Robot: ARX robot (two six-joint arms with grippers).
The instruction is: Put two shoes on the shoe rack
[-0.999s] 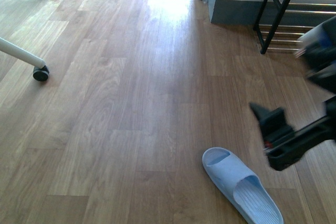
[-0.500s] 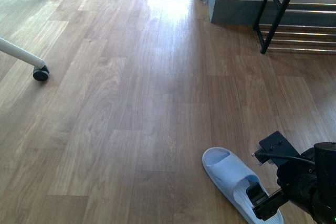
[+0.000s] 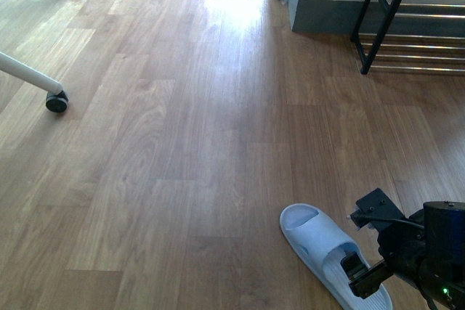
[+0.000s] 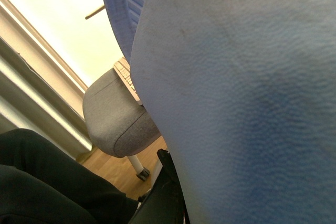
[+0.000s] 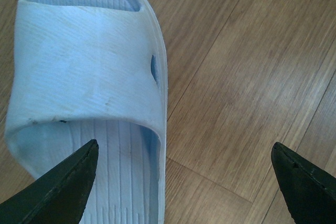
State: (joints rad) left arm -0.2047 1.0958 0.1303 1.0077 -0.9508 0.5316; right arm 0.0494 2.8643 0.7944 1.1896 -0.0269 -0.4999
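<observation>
The right pincer (image 5: 184,182) gaped wide over the pale blue slide (image 3: 314,235), near right on the floor (image 3: 182,150). Another slide (image 4: 236,103) filled the left wrist view; whether the left pincer gripped it was unclear.

We see one pale blue slide (image 3: 318,239) lying sole-down on the wooden floor. The black-framed, chrome-barred shoe rack (image 3: 390,16) stands well apart.
</observation>
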